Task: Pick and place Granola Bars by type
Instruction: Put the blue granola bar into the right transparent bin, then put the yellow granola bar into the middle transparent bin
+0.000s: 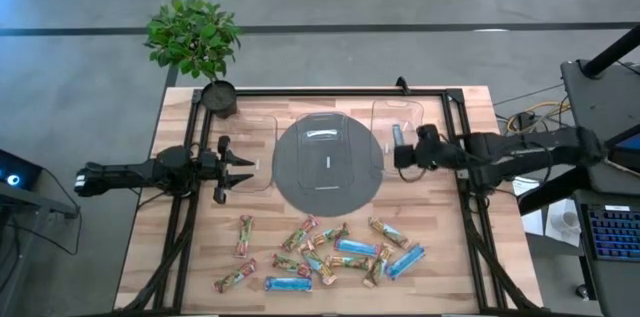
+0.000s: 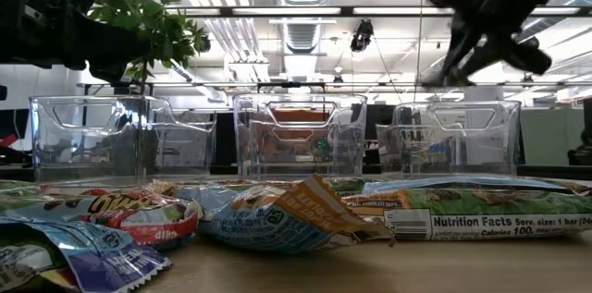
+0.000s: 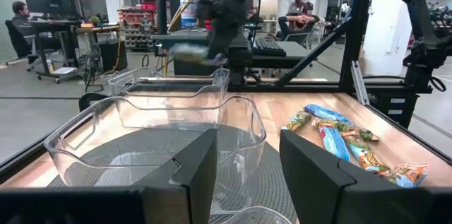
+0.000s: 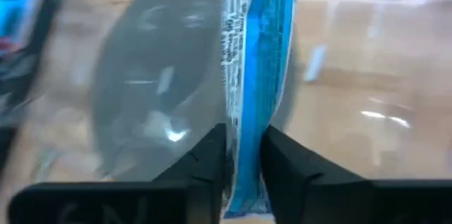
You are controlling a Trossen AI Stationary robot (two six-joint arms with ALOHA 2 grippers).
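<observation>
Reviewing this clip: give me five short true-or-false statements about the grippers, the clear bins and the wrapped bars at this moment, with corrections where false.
1. The right gripper is clamped on a bright blue wrapped granola bar. True.
2. The left gripper also holds a bar. False: its fingers are open and empty, near the left clear plastic bin.
3. The loose pile of shiny wrapped bars lies on the wooden table in front of the round grey mat. True.
4. The right gripper hangs over the pile. False: it is up by the right clear plastic bin, away from the pile.
5. The potted green plant stands at the table's right rear corner. False: it is at the left rear corner.
</observation>
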